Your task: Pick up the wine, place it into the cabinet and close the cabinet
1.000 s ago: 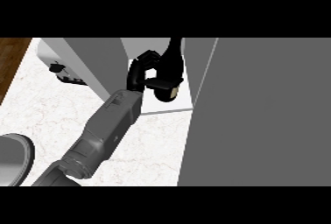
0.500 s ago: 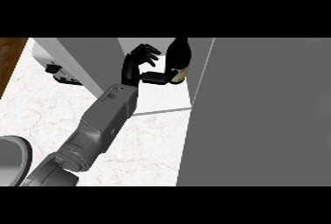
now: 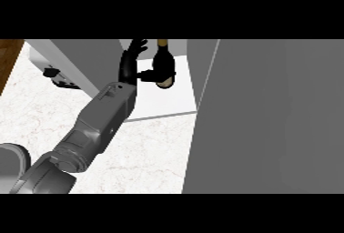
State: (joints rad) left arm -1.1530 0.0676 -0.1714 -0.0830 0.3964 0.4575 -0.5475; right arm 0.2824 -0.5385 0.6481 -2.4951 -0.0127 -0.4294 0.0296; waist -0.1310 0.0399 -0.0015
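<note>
The wine bottle (image 3: 162, 63), dark with a tan top and base, stands inside the open cabinet on its white floor (image 3: 168, 102). My left hand (image 3: 130, 63) is just left of the bottle, fingers stretched straight up and away from it; the thumb side still lies close against the bottle's lower part. Nothing is held in the hand. The grey forearm (image 3: 101, 123) runs in from the lower left. My right hand does not show.
The cabinet's big grey door (image 3: 269, 118) stands open and fills the right side. A grey cabinet panel (image 3: 84, 57) rises at the left, with a small dark fitting (image 3: 57, 76) beside it. White marble counter (image 3: 37, 113) lies below, wood floor at far left.
The fingers were curled round the bottle a second ago; they have since uncurled and straightened. The bottle now stands free in the cabinet, and the arm has shifted slightly up.
</note>
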